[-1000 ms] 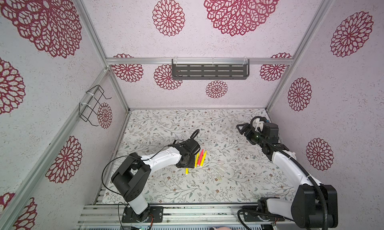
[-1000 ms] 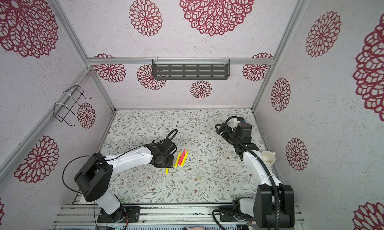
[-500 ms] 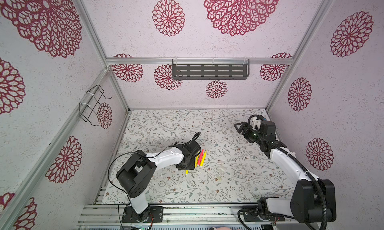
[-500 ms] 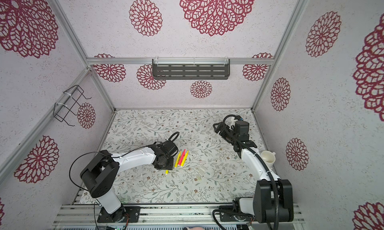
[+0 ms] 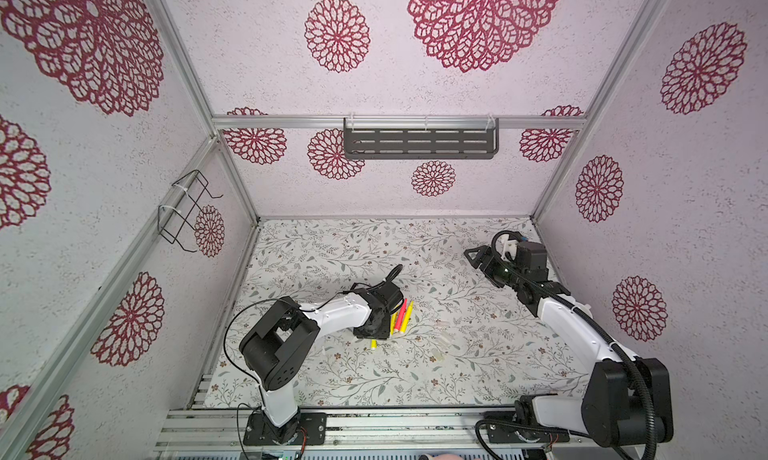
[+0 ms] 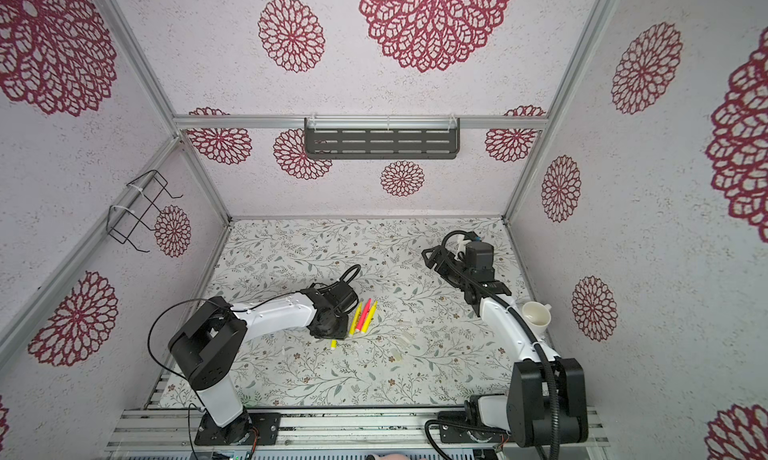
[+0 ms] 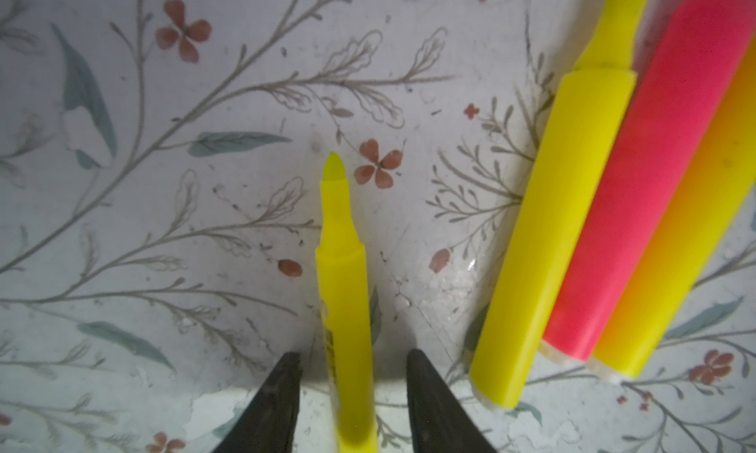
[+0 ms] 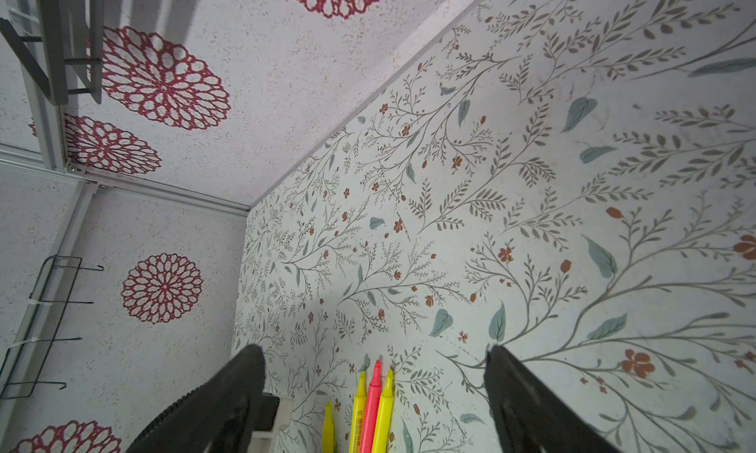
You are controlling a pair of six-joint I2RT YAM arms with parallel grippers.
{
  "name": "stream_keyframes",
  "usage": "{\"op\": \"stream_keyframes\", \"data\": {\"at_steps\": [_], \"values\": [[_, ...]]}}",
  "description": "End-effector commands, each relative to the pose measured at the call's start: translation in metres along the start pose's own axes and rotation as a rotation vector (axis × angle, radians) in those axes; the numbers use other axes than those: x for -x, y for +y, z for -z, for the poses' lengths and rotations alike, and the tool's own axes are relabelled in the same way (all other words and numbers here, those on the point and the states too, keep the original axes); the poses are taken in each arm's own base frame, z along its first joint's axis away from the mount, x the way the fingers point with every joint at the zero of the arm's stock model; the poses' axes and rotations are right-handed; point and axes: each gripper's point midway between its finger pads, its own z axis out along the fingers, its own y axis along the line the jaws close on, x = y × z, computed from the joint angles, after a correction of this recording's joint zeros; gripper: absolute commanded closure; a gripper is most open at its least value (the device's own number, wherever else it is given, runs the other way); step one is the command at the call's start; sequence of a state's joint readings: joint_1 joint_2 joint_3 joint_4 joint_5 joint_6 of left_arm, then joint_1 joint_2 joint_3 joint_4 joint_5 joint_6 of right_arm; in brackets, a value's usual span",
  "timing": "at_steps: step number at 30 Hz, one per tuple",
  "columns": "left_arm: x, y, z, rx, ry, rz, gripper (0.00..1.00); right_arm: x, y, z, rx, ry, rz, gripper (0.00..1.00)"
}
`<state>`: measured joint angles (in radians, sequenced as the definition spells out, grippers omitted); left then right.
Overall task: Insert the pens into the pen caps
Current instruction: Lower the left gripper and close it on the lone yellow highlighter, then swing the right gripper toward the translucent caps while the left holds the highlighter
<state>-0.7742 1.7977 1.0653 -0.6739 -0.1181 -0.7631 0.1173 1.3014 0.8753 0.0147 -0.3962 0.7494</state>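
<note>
The yellow pen (image 7: 345, 299) at lower centre lies between the left claw's (image 7: 352, 353) spread tips, untouched, and may skew if pinched off-centre; the right claw (image 8: 374, 348) gapes empty.

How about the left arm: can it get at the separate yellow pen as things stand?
Probably yes: the left tool straddles the separate yellow pen, a gap on each side; the three other pens lie apart from it.

The far half of the floral mat (image 5: 332, 246) lies bare and passable. Mid-mat, the left gripper (image 7: 352, 353) and three pens (image 5: 401, 317) lying side by side block the way. Just right of them, faint clear pen caps (image 5: 445, 340) seem scattered. A white cup (image 6: 536, 313) sits at the mat's right edge.
</note>
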Motion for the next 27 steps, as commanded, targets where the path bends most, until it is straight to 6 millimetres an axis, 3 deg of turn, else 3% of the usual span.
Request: {"op": "stream_keyframes", "data": {"at_steps": [1, 12, 21, 27], "values": [[-0.005, -0.001, -0.011, 0.013, 0.023, -0.002, 0.59, 0.013, 0.020, 0.007, 0.027, -0.035, 0.044, 0.13], [-0.020, 0.000, -0.021, -0.024, 0.067, 0.002, 0.77, 0.014, 0.025, 0.010, 0.023, -0.045, 0.054, 0.13], [-0.018, -0.001, -0.019, -0.027, 0.059, -0.024, 1.00, 0.013, 0.025, 0.011, 0.012, -0.042, 0.064, 0.13], [-0.008, -0.001, -0.005, -0.026, 0.020, -0.042, 1.00, 0.012, 0.025, 0.015, -0.008, -0.039, 0.091, 0.13]]}}
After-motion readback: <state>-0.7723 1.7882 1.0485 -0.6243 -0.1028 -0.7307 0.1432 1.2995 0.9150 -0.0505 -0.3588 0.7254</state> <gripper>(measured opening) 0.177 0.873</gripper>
